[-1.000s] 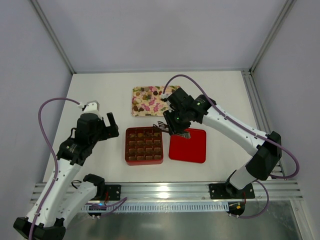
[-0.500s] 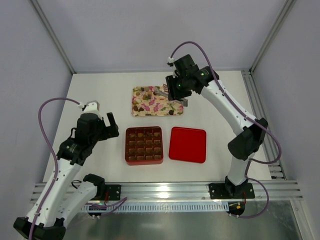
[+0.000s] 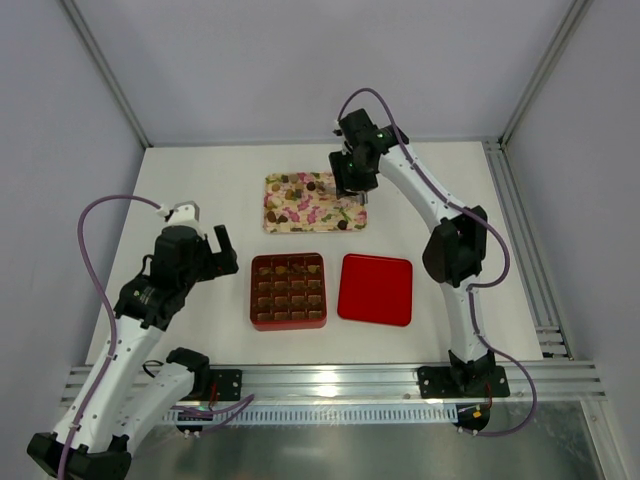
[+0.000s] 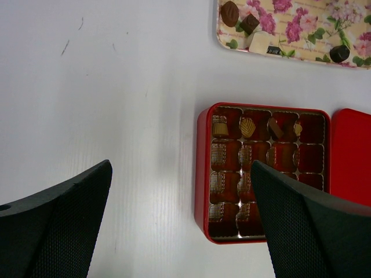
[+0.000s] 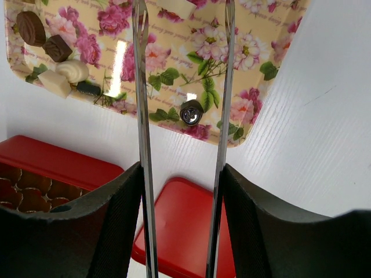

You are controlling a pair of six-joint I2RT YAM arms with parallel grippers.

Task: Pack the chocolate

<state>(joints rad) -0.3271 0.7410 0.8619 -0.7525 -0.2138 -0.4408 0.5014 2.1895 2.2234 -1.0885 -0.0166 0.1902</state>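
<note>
Chocolate pieces lie on the floral tray (image 3: 300,210): a dark oval (image 5: 30,28), a dark square (image 5: 58,47), whitish ones (image 5: 72,70) and a shiny dark round one (image 5: 191,112). The red box (image 3: 252,290) holds a few tan pieces in its far row (image 4: 248,127). My right gripper (image 5: 181,174) hangs over the tray's right end (image 3: 352,185), shut on metal tongs (image 5: 141,87). The prongs stand apart, either side of the round piece, with nothing between them. My left gripper (image 4: 182,231) (image 3: 215,250) is open and empty, left of the box.
The red lid (image 3: 375,289) lies flat just right of the box. Most cells of the box's brown insert (image 4: 232,185) hold nothing. White table spreads to the left (image 4: 87,87), and frame rails run along the right and near edges.
The right arm swung from the box's far right corner back to over the tray's right end, and the tongs' prongs spread wider. The left arm stayed still.
</note>
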